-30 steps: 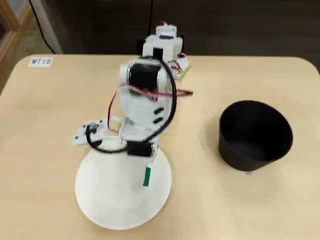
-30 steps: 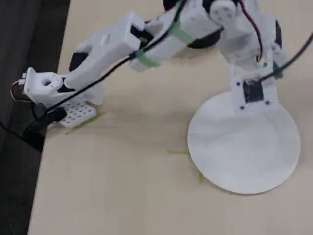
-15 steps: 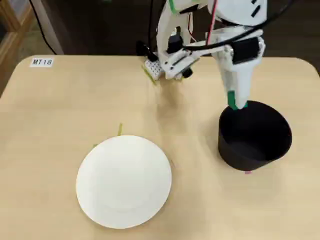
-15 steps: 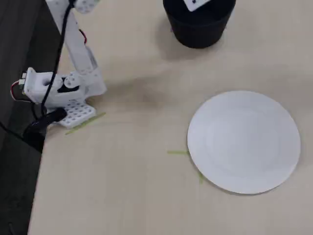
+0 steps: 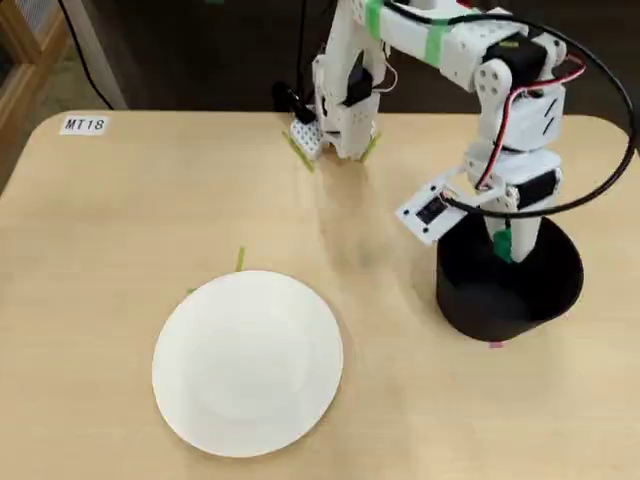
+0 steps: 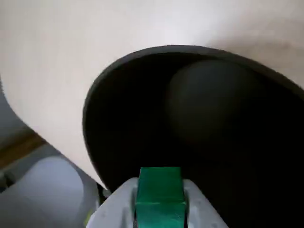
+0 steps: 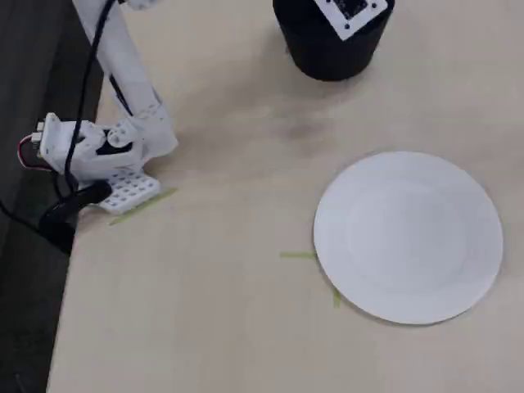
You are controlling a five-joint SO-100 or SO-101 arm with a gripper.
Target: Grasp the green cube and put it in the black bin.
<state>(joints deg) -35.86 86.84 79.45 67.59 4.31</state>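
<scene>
Wrist view: end effector [image 6: 159,209] grips green cube [image 6: 160,194] above black bin [image 6: 142,109].

Even, soft indoor light fills both fixed views with faint smeared shadows on the table [image 5: 150,200], while the wrist view is soft and blurred, the black bin [image 6: 199,123] below the gripper [image 6: 159,209] nearly detailless.

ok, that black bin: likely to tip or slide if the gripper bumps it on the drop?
Probably slides rather than tips: the black bin looks squat and wide-mouthed, though it tapers toward its base. It appears empty in the wrist view, so likely light and easy to nudge on the smooth table. The gripper holds the green cube over the opening.
</scene>
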